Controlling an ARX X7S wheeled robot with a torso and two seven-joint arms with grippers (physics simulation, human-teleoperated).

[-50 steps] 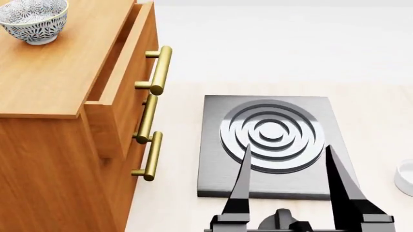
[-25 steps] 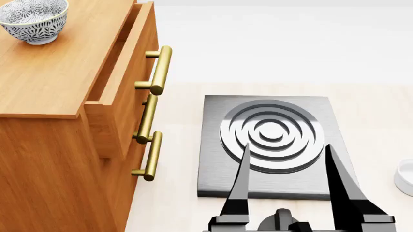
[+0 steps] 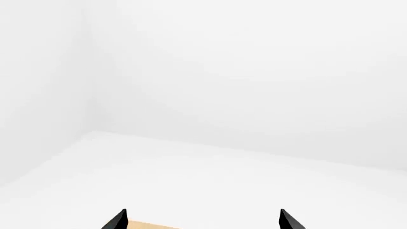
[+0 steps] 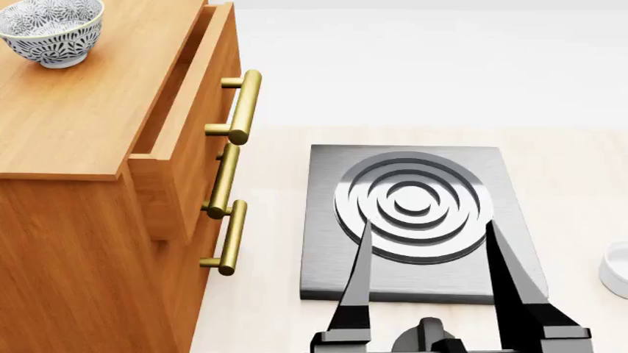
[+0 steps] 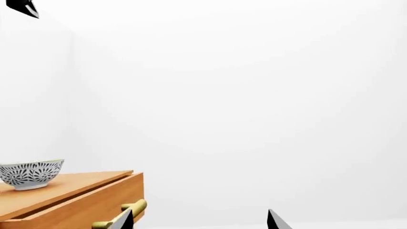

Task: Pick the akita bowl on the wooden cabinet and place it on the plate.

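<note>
I judge I am at the very start, in the approach: nothing is picked yet. The bowl [image 4: 51, 29] stands upright at the far left on top of the cabinet [image 4: 88, 110], cut by the edge of the head view, and no gripper is near it. The top drawer [image 4: 187, 125] looks a little pulled out. Right of the cabinet, on the table [image 4: 255, 294], lies a grey burner [image 4: 412, 213], and over its near edge I hold the right gripper [image 4: 424, 243] with fingers wide apart and nothing between them. At the far right edge a white rim [image 4: 616, 268] shows; it may be the plate, I cannot tell. Next I must lift this gripper and carry it left to the bowl's rim. The left gripper [image 3: 202, 219] shows only two separated fingertips in its wrist view.
</note>
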